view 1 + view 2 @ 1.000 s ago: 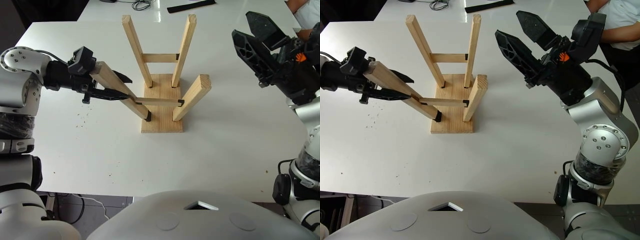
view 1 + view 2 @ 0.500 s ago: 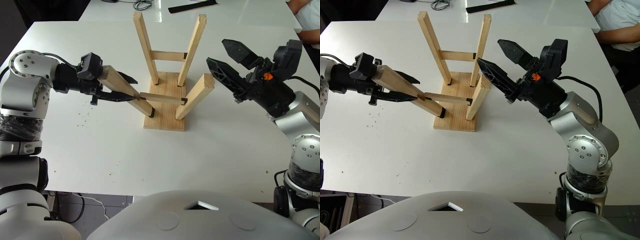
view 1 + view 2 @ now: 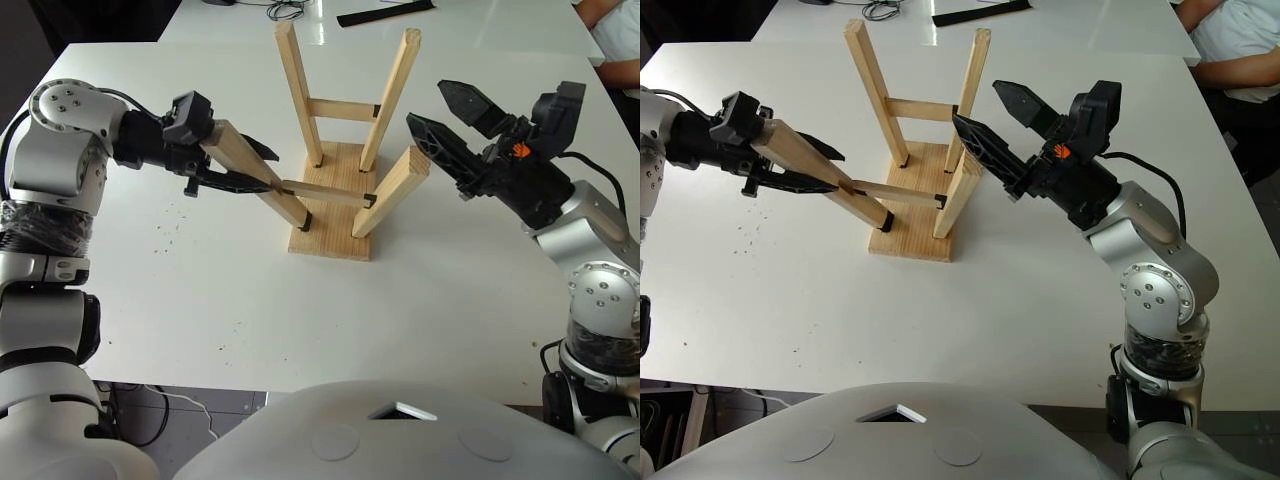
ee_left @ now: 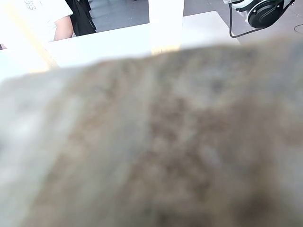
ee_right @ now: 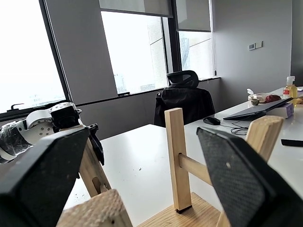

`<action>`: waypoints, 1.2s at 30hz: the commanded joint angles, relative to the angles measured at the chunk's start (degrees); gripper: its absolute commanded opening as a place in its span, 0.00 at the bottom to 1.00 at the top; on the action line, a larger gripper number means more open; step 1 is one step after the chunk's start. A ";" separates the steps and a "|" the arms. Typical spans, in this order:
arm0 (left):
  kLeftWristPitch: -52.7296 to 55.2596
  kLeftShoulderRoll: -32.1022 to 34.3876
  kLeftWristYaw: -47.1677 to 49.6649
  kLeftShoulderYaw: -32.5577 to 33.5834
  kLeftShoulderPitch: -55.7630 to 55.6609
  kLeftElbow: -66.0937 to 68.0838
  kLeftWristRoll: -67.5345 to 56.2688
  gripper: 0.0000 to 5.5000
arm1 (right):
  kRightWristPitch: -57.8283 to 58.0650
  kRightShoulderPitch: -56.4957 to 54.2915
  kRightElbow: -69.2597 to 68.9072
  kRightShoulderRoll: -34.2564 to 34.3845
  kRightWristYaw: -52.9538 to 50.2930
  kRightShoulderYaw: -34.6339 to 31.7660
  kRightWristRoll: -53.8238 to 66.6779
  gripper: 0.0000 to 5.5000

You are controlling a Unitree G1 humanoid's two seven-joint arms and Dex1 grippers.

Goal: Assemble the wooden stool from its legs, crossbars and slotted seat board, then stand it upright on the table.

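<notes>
The wooden stool stands upside down on the white table [image 3: 450, 300], its seat board [image 3: 325, 240] flat and four legs pointing up. The two far legs [image 3: 300, 95] are joined by a crossbar [image 3: 340, 108]. My left gripper [image 3: 262, 170] is shut on the near left leg [image 3: 285, 205], which leans outward. A second crossbar [image 3: 325, 193] links it to the near right leg [image 3: 392, 193], also leaning. My right gripper [image 3: 428, 105] is open just above and beside that leg's top end [image 5: 94, 210], its dark pads [image 5: 236, 175] apart.
A black strip [image 3: 385, 12] and a cable [image 3: 285, 8] lie at the table's far edge. A person sits at the far right corner [image 3: 1230, 40]. Small crumbs [image 3: 170, 225] dot the table left of the stool. Open tabletop lies in front of the stool.
My right arm swung down and in from high at the right, bringing its open gripper close to the near right leg. The left gripper kept its hold on the near left leg.
</notes>
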 commanded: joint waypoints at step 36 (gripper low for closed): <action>18.41 -5.96 15.01 -4.43 9.22 -12.63 3.20 0.37 | 1.77 -12.22 6.88 -0.53 -7.76 -0.74 -4.46 0.76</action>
